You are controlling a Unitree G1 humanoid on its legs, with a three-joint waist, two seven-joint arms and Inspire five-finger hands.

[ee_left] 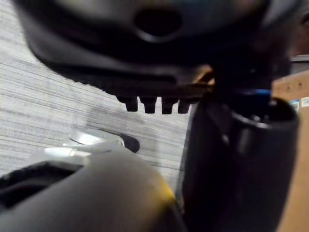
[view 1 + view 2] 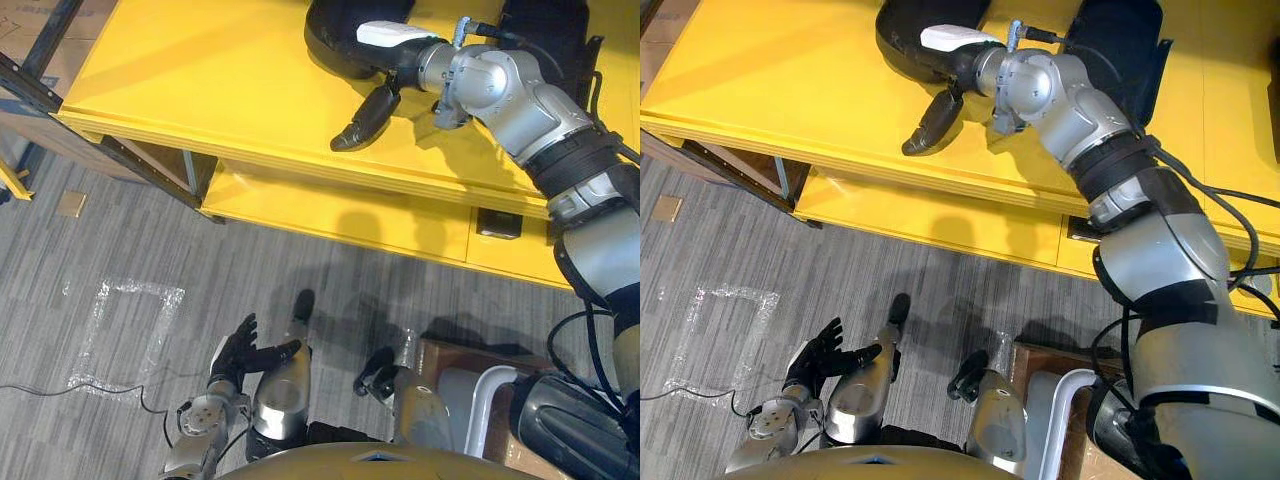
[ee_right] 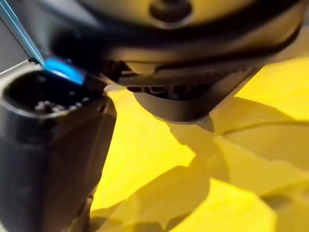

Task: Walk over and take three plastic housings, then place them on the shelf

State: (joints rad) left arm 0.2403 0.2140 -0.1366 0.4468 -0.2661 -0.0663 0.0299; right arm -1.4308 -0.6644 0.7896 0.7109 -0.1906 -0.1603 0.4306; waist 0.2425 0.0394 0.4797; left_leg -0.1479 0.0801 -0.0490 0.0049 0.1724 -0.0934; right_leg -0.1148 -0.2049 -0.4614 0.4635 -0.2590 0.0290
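The right robot hand [image 2: 398, 42] rests on the housing [image 2: 328, 45] on the yellow shelf [image 2: 200, 80], probably seating it, fingers spread open; the left robot hand [image 2: 240, 350] hangs low, released and empty.

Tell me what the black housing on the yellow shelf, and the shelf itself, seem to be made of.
Black housing: probably moulded plastic, smooth and half-glossy; its rounded shell shows soft highlights. Yellow shelf: painted board or painted metal, I cannot tell which; satin finish, with even colour, faint reflections and a layered front edge.
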